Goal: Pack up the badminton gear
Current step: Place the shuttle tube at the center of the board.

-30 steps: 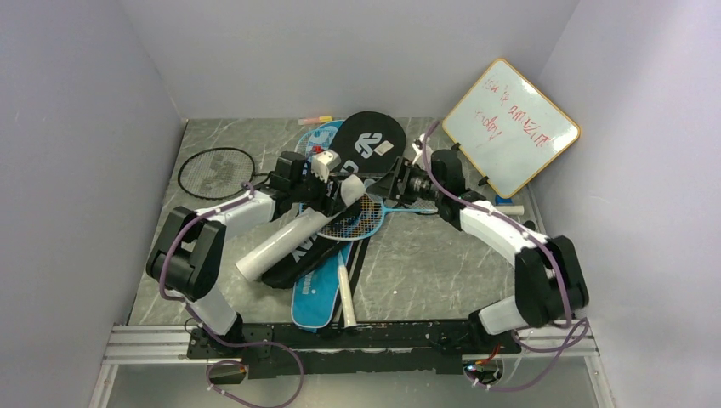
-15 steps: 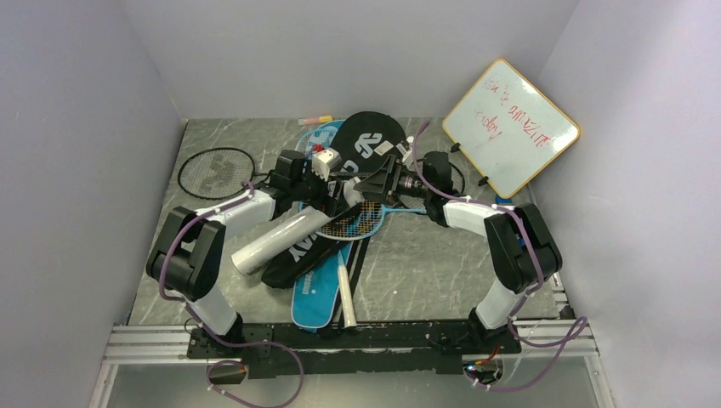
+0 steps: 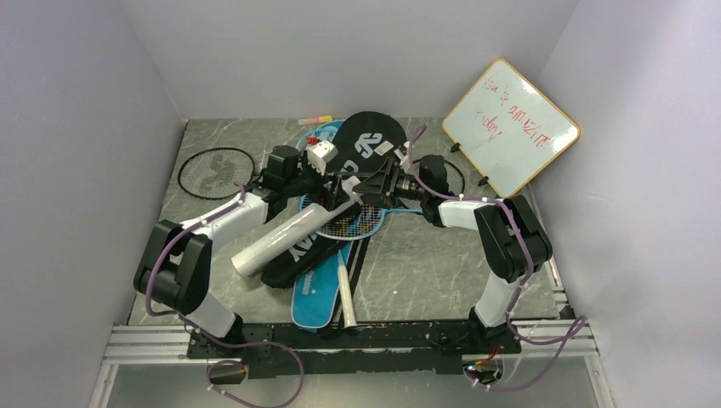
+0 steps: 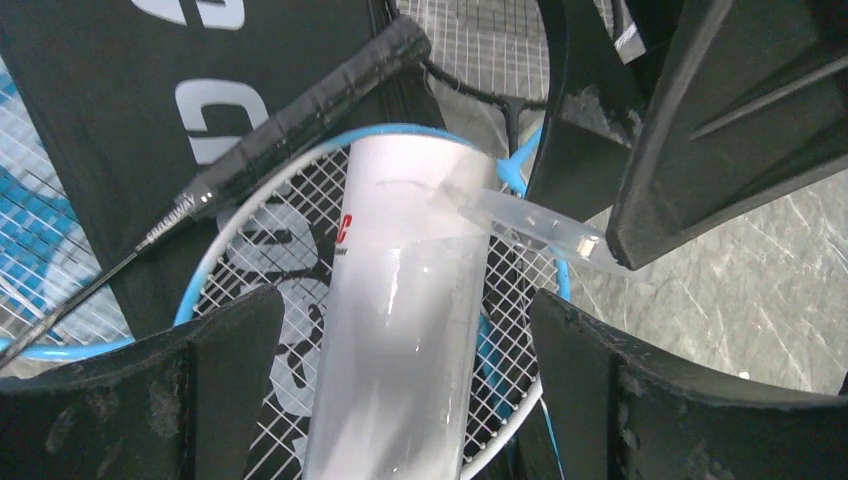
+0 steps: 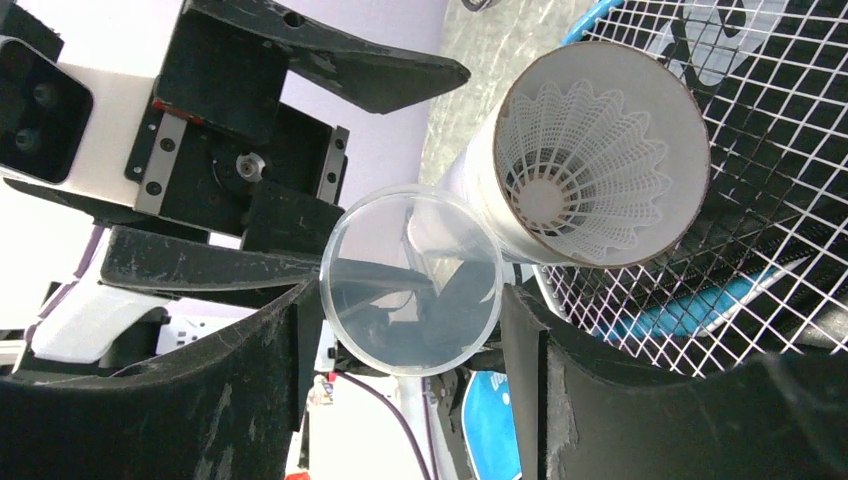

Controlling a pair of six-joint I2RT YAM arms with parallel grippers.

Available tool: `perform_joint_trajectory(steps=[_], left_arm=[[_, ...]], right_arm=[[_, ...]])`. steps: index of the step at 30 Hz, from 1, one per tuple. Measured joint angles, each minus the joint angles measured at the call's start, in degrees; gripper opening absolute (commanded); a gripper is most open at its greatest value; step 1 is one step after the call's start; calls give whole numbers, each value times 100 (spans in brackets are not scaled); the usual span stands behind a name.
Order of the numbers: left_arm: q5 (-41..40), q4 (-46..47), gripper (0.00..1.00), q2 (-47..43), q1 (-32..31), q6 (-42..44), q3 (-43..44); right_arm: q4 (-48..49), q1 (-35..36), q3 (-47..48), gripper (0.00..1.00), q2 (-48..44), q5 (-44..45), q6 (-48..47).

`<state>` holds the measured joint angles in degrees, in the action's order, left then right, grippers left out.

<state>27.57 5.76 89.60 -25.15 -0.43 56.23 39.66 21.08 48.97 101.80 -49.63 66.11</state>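
Now wider than a second ago: left jaws, spread on both sides of the long white tube point(image 3: 281, 238) with a gap each side, gripping nothing. Right arm point(image 3: 476, 217) folded in further toward the middle since then. Right jaws pinching a clear round lid point(image 5: 412, 292), just beside the tube's open mouth. Inside that mouth, one white shuttlecock point(image 5: 585, 170), lattice skirt facing out. Tube lying tilted across a light-blue-framed racket point(image 3: 361, 223) and a black bag point(image 3: 374, 140) with white lettering; blue bag point(image 3: 316, 297) underneath, on the grey marbled desk point(image 3: 425, 263). Black-framed racket point(image 3: 217, 172) alone at far left. Orange-rimmed whiteboard point(image 3: 510, 127) at far right.
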Motion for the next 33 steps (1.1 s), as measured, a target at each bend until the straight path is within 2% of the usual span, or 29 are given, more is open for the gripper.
perform_joint_trajectory(steps=[10,18,25,33], left_arm=[[179,483,83,-415,2,343,-431],[715,1375,74,-546,24,826,-1126],[1012,2605,67,-546,101,575,-1631],[1458,3331,61,-546,149,378,-1668]], right_arm=[[240,-55,-179,67,-2,-90,170],[153,-72,-179,67,-46,-199,160],[-46,-57,-179,67,-66,-313,94],[-96,98,-179,67,-66,-350,98]])
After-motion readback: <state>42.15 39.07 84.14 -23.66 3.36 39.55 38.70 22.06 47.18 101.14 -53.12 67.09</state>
